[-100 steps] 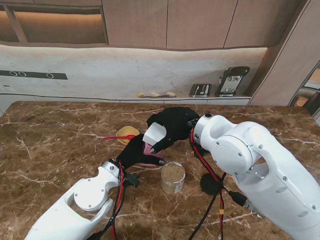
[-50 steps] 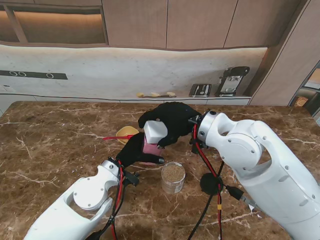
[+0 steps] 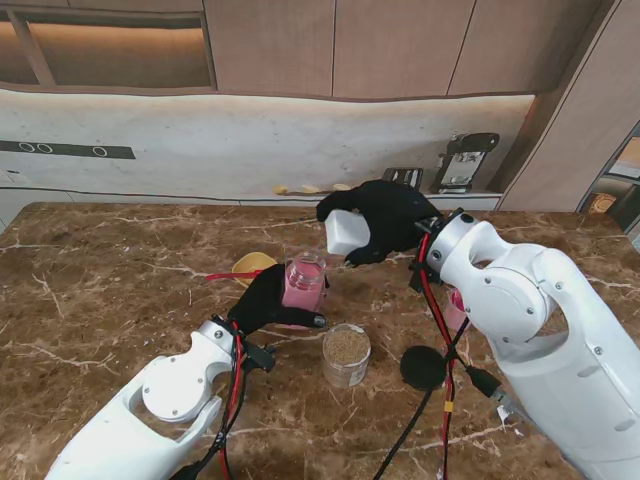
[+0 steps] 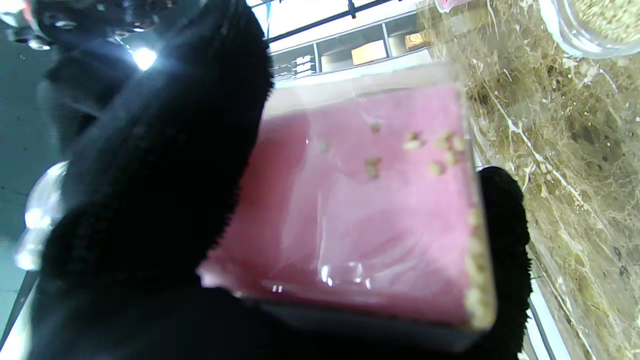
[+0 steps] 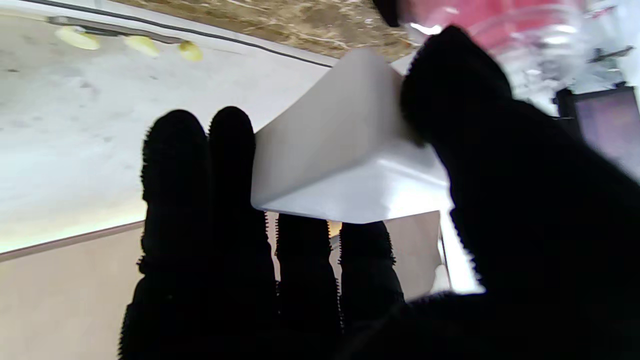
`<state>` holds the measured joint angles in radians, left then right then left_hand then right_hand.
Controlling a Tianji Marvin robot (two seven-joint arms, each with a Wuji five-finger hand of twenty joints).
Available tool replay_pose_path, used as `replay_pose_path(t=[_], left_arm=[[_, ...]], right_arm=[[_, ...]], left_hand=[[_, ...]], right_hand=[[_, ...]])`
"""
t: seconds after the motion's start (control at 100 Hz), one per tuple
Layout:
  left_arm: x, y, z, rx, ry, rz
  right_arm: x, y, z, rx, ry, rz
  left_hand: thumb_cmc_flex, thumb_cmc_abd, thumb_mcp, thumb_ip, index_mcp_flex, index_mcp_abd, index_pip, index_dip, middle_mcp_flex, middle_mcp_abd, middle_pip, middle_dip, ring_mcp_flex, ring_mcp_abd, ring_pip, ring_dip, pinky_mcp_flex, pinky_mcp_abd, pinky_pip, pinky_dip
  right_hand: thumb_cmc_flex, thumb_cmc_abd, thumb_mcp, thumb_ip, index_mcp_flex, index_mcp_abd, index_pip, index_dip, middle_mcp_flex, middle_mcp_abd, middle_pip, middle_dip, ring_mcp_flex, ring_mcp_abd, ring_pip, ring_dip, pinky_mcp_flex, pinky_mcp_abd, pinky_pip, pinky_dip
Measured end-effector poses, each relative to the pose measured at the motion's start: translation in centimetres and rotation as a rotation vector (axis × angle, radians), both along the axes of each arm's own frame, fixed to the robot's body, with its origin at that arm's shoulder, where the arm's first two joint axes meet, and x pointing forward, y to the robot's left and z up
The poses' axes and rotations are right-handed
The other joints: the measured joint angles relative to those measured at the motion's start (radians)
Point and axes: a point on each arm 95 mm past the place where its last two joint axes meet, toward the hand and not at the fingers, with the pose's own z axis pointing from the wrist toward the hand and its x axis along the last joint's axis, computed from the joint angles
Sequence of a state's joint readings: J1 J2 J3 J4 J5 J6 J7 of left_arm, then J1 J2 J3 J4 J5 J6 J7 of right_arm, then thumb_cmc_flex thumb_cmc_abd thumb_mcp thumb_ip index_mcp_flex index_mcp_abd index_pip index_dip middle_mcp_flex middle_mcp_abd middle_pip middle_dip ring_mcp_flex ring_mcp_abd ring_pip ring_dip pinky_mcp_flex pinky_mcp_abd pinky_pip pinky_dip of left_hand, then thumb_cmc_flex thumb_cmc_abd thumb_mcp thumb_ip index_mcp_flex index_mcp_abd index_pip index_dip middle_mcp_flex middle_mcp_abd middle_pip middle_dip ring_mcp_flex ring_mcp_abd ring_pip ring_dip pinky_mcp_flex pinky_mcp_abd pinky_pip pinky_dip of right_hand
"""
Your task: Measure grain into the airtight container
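Observation:
A clear container with a pink lower part (image 3: pixel 303 283) (image 4: pixel 370 210) is held upright above the marble table, its top uncovered and a few grains inside. My black-gloved left hand (image 3: pixel 262 300) (image 4: pixel 150 165) is shut around its side. To its right and higher, my right hand (image 3: pixel 385 215) (image 5: pixel 525 200) is shut on the white square lid (image 3: pixel 346 233) (image 5: pixel 345 160), held clear of the container. A glass jar of grain (image 3: pixel 346 354) (image 4: pixel 595 20) stands nearer to me, just right of my left hand. A yellow scoop with a red handle (image 3: pixel 253 266) lies behind the left hand.
A black round disc (image 3: pixel 424 367) lies on the table to the right of the grain jar. Red and black cables (image 3: pixel 440 390) hang from my right arm over it. A pink object (image 3: pixel 455 310) shows partly behind that arm. Appliances stand on the back counter (image 3: pixel 460 160).
My right hand lifted the white lid off the pink container and carried it up and to the right. The container's top is now uncovered. My left hand kept its hold.

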<state>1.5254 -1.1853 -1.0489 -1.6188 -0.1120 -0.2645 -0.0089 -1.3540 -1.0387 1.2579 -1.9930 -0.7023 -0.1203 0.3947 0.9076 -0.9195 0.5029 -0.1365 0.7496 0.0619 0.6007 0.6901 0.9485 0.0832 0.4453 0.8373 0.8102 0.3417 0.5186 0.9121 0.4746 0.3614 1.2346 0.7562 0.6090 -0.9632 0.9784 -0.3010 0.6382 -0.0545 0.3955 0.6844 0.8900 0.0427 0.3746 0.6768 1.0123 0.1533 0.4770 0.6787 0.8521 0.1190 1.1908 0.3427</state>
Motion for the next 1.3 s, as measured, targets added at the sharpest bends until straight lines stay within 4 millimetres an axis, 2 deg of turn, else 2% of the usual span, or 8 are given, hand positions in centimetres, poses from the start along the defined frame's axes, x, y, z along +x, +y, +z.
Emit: replay_pose_path(t=[0.2, 0.33, 0.6, 0.92, 1.09, 1.23, 1.3], left_arm=[[-0.4, 0.5, 0.2, 0.0, -0.022, 0.008], [-0.7, 0.8, 0.4, 0.007, -0.035, 0.008], [-0.9, 1.1, 0.4, 0.01, -0.041, 0.009], [-1.2, 1.3, 0.3, 0.019, -0.04, 0.014], [-1.2, 1.4, 0.3, 0.02, -0.04, 0.015], [-1.2, 1.5, 0.3, 0.024, -0.043, 0.017], [-1.2, 1.5, 0.2, 0.024, -0.042, 0.017]], right_arm=[[1.5, -2.0, -2.4, -0.087, -0.014, -0.118], [3.1, -3.4, -5.0, -0.163, 0.022, -0.205], [6.5, -4.9, -10.9, -0.301, 0.093, -0.294], [8.1, -5.3, -16.4, -0.391, 0.085, -0.301], [8.6, -5.1, -18.2, -0.415, 0.154, -0.313], [9.0, -5.1, -19.2, -0.444, 0.181, -0.316], [9.2, -5.1, -19.7, -0.464, 0.185, -0.315]], left_hand=[[0.0, 0.0, 0.0, 0.0, 0.0, 0.0, 0.0, 0.0, 0.0, 0.0, 0.0, 0.0, 0.0, 0.0, 0.0, 0.0, 0.0, 0.0, 0.0, 0.0], [0.0, 0.0, 0.0, 0.0, 0.0, 0.0, 0.0, -0.001, 0.0, 0.0, 0.0, 0.0, 0.0, 0.0, 0.0, 0.0, 0.0, 0.0, 0.0, 0.0], [0.0, 0.0, 0.0, 0.0, 0.0, 0.0, 0.0, -0.002, 0.0, 0.0, 0.0, 0.0, 0.0, 0.0, 0.0, 0.0, 0.0, 0.0, 0.0, 0.001], [0.0, 0.0, 0.0, 0.0, 0.0, 0.0, 0.0, -0.003, 0.0, 0.0, 0.0, 0.0, 0.0, 0.0, 0.0, 0.0, 0.0, 0.0, 0.0, 0.001], [0.0, 0.0, 0.0, 0.0, 0.0, 0.0, 0.0, -0.009, 0.0, 0.0, 0.0, 0.0, 0.0, 0.0, 0.0, 0.0, 0.0, 0.0, 0.0, 0.001], [0.002, 0.0, 0.0, 0.0, 0.0, 0.0, 0.0, -0.011, 0.0, 0.0, 0.0, 0.0, 0.0, 0.0, 0.0, 0.0, 0.0, 0.0, 0.0, 0.001], [0.002, 0.0, 0.0, 0.0, 0.0, 0.0, 0.0, -0.011, 0.0, 0.0, 0.0, 0.0, 0.0, 0.0, 0.0, 0.0, 0.0, 0.0, 0.0, 0.001]], right_hand=[[-0.001, 0.002, 0.0, 0.0, 0.0, 0.0, 0.0, 0.0, 0.001, 0.0, 0.0, 0.0, 0.0, 0.0, 0.001, 0.0, 0.0, 0.0, -0.002, 0.0], [-0.002, 0.002, 0.0, 0.0, 0.0, -0.001, 0.0, 0.0, 0.001, 0.0, 0.0, 0.0, -0.001, 0.0, 0.003, 0.0, 0.0, 0.0, -0.002, 0.0], [-0.021, 0.004, 0.018, 0.0, 0.0, -0.001, 0.0, -0.001, 0.003, 0.0, 0.001, 0.0, -0.001, -0.003, 0.015, 0.0, 0.0, -0.002, -0.009, 0.013], [-0.032, 0.01, 0.024, 0.0, 0.0, -0.004, 0.0, -0.005, 0.004, -0.001, 0.005, -0.002, -0.008, -0.009, 0.034, 0.0, -0.003, -0.008, -0.013, 0.013], [-0.034, 0.012, 0.032, 0.0, 0.0, -0.006, 0.0, -0.013, 0.003, -0.001, 0.006, -0.005, -0.018, -0.01, 0.043, -0.01, -0.011, -0.011, -0.014, 0.014], [-0.056, 0.025, 0.057, 0.004, -0.011, -0.007, 0.0, -0.013, -0.021, -0.006, 0.045, -0.053, -0.032, -0.016, 0.056, -0.035, -0.023, -0.018, -0.026, 0.014], [-0.067, 0.033, 0.061, 0.025, -0.02, -0.007, 0.0, -0.014, -0.034, -0.012, 0.068, -0.089, -0.04, -0.023, 0.061, -0.05, -0.03, -0.027, -0.027, 0.014]])
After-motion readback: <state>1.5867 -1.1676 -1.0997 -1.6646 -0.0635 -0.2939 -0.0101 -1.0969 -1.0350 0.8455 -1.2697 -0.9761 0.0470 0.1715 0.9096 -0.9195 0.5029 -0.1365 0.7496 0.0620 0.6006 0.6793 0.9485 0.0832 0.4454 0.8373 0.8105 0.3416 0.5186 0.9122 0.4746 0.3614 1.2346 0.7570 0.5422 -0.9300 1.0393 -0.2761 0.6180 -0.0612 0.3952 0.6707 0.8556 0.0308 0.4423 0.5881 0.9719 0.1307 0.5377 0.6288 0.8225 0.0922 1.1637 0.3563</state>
